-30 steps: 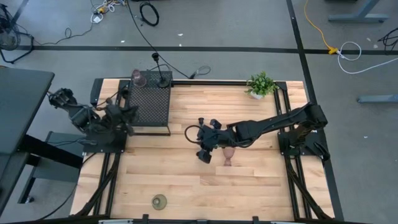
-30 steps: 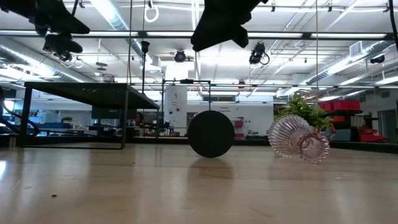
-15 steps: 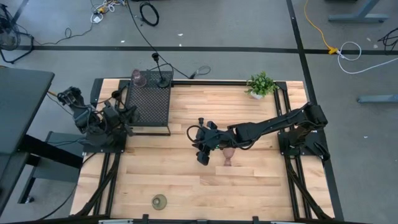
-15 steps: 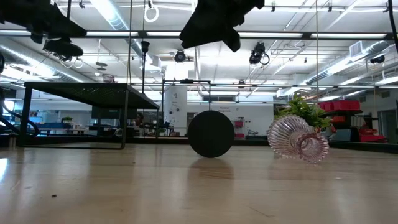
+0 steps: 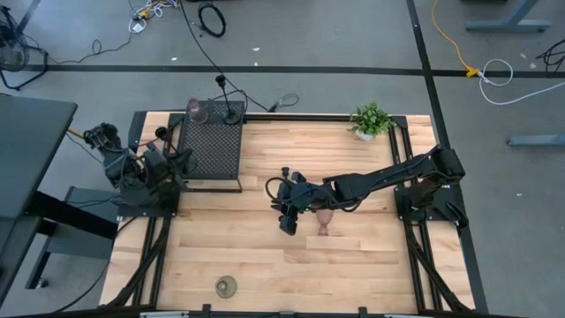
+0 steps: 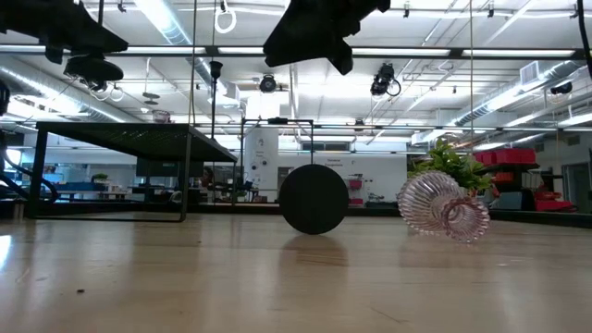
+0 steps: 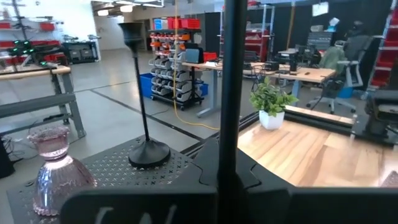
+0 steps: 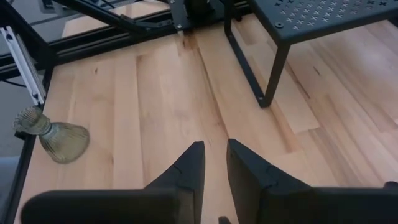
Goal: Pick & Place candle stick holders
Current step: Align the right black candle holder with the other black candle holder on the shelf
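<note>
My left gripper [image 5: 169,159] is off the left side of the black mesh box [image 5: 212,146], shut on a thin black stem holder [image 7: 232,74]. A second black stem holder [image 7: 146,152] and a pink glass goblet [image 7: 57,171] stand on the box top. My right gripper [image 8: 215,144] hovers high over the table's middle [image 5: 290,205], empty, its fingers a narrow gap apart. Below it a third black stem holder lies on its side; its round base [image 6: 314,199] faces the near edge. A second pink goblet [image 5: 325,221] lies on its side to the right. The olive-gold holder [image 5: 227,285] stands near the front edge. My left gripper pinches the black holder's thin stem [image 7: 232,140] between its two fingers, which lie across it. The stem runs straight up past the fingers and out of the wrist picture. The gripper body hides its lower part. The holder is clear of the box top.
A small green potted plant [image 5: 371,119] stands at the far right of the table. Black frame rails run along the left and right table edges. Bare wood lies between the olive-gold holder [image 8: 53,137] and the fallen goblet [image 6: 444,208].
My left gripper has drawn back a little from the mesh box toward the table's left edge, still holding the black stem. My right gripper has drifted slightly toward the table's left, staying high above the lying stem holder.
</note>
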Controlling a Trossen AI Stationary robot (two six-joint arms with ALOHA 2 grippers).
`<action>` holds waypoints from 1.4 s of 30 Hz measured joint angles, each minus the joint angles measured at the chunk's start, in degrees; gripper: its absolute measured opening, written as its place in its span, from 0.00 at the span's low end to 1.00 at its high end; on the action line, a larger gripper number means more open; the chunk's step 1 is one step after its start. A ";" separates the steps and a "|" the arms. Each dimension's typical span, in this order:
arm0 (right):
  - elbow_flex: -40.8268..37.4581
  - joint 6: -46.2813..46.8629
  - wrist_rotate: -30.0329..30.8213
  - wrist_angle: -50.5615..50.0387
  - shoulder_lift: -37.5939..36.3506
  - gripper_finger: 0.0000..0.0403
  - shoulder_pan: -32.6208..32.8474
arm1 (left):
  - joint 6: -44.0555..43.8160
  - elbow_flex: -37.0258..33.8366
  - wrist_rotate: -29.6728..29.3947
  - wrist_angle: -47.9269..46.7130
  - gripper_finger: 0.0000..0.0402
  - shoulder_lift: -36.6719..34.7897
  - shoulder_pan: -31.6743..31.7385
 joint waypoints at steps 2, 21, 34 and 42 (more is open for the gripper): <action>0.00 0.00 0.01 -0.14 0.00 0.17 0.00 | 0.00 0.00 0.01 0.97 0.00 0.01 1.23; 0.00 -2.53 0.14 -0.12 0.00 0.17 -0.48 | -5.87 0.00 0.03 3.96 0.00 1.52 26.94; 0.00 -5.01 0.05 -0.03 0.00 0.17 -0.76 | 2.63 0.04 0.01 1.43 0.00 0.65 12.79; 0.00 -4.98 0.03 -0.01 0.00 0.17 -0.76 | 0.32 -0.30 0.03 0.64 0.00 0.02 7.82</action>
